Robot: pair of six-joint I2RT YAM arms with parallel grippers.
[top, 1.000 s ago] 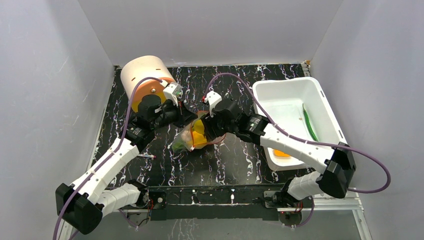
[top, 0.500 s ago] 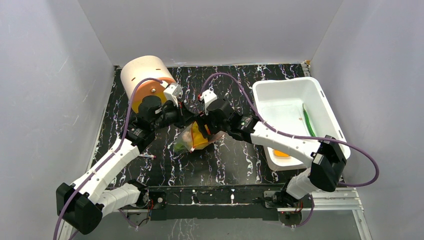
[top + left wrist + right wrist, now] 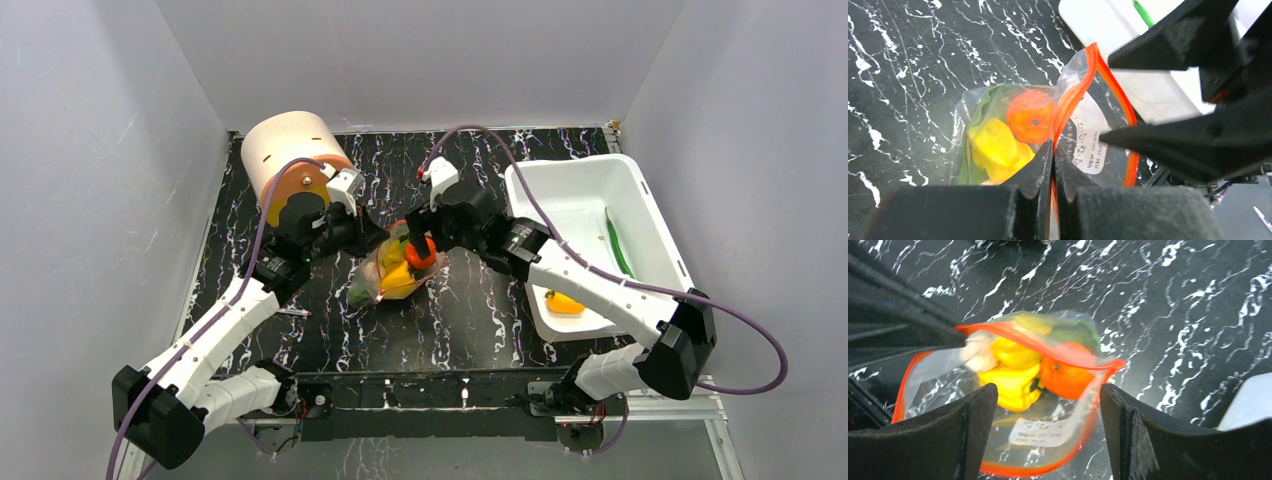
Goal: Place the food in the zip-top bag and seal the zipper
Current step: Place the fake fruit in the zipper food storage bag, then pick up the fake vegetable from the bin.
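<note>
Opening wide, the right hand (image 3: 1045,395) is emptied of the tomato (image 3: 1065,377), now inside the zip-top bag (image 3: 1048,432) gripped by the left hand (image 3: 1053,150); the pepper (image 3: 563,302) in the tub (image 3: 520,180) is owed.

Black tabletop (image 3: 470,310) with white marble-y veins, clear crinkly zip-top bag (image 3: 1043,432) with a red-orange zipper strip (image 3: 1013,335), yellow peppers (image 3: 1008,375), orange-red tomato (image 3: 1065,379), and a plain white tub (image 3: 570,215).

- Between the right fingers (image 3: 975,437), there is open room down to the zip-top bag (image 3: 1048,435) mouth; food (image 3: 1013,375) fills its far end.
- Left fingers (image 3: 1035,172), pinching the zipper (image 3: 1074,97), block their left side.
- White tub (image 3: 575,225) stands near their right.
</note>
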